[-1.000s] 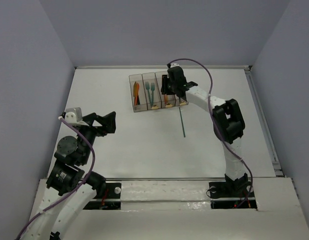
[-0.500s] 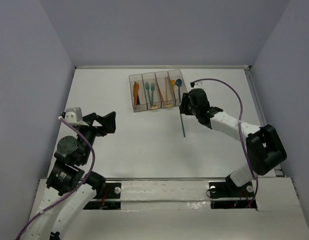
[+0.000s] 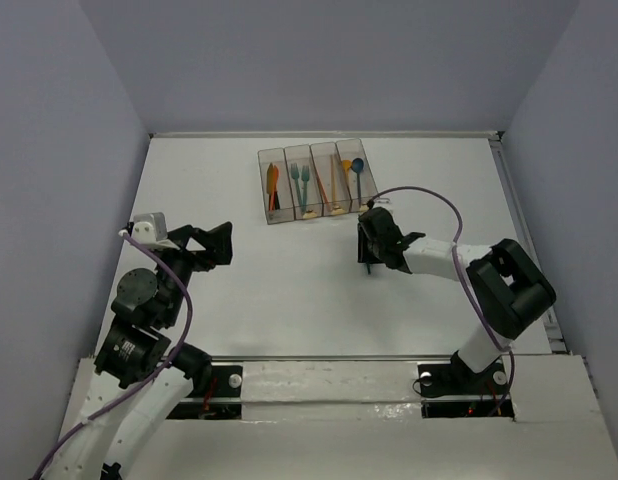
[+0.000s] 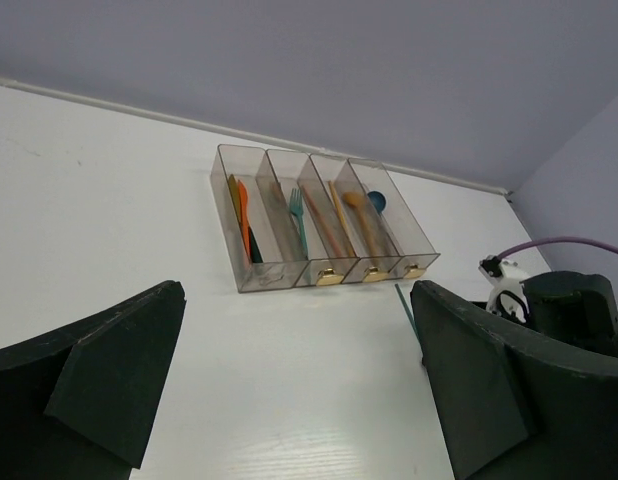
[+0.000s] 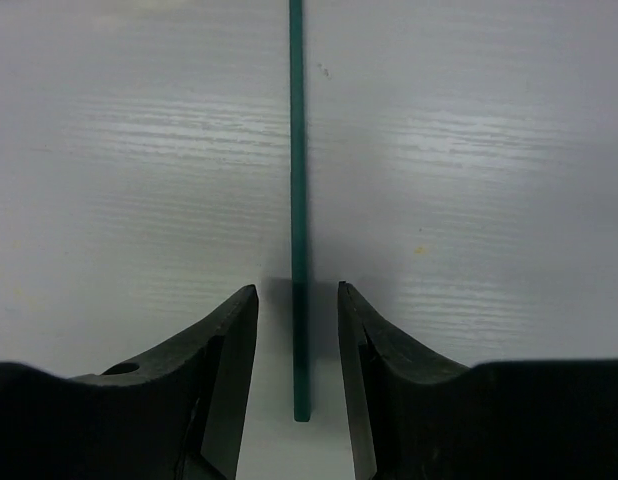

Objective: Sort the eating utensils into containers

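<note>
Slim teal stick [image 5: 298,150] within right pincer [image 5: 297,300]

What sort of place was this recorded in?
Probably a lab robot cell: a white table boxed in by plain grey panels, with a row of utensil bins set out for sorting.

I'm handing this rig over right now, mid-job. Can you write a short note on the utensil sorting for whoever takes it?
The left end effector is open and empty, hanging above the table well short of the bins.
The right end effector is open and low over the table, one finger on each side of the teal stick, not yet closed on it.
Done: all four bins hold utensils, among them teal forks and spoons.
Left: the teal stick is the only loose utensil in view. Grip it, lift it and put it in a bin.
</note>
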`<state>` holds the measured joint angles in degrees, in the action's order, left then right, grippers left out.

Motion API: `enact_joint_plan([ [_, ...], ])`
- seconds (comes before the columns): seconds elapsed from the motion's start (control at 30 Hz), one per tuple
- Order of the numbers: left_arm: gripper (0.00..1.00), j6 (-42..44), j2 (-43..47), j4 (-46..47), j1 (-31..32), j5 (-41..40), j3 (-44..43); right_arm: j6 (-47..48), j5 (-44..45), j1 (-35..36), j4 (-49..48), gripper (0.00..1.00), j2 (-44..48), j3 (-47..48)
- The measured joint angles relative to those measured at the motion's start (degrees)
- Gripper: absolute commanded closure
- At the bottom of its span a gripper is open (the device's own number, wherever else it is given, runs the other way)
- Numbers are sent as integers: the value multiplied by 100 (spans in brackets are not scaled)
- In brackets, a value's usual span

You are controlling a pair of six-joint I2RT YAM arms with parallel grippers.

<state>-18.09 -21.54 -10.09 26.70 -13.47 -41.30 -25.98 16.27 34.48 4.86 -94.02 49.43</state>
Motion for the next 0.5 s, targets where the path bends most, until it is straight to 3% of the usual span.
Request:
enact_joint_plan([
  [0.1, 1, 0, 0, 4, -17, 2, 0, -2, 55, 131, 72, 60, -168, 72],
  [0.33, 1, 0, -7, 2, -17, 17, 0, -94, 435, 236, 293, 100, -431, 356],
  [0.5, 1, 0, -7, 2, -17, 24, 0, -262, 651, 321, 461, 100, -461, 422],
])
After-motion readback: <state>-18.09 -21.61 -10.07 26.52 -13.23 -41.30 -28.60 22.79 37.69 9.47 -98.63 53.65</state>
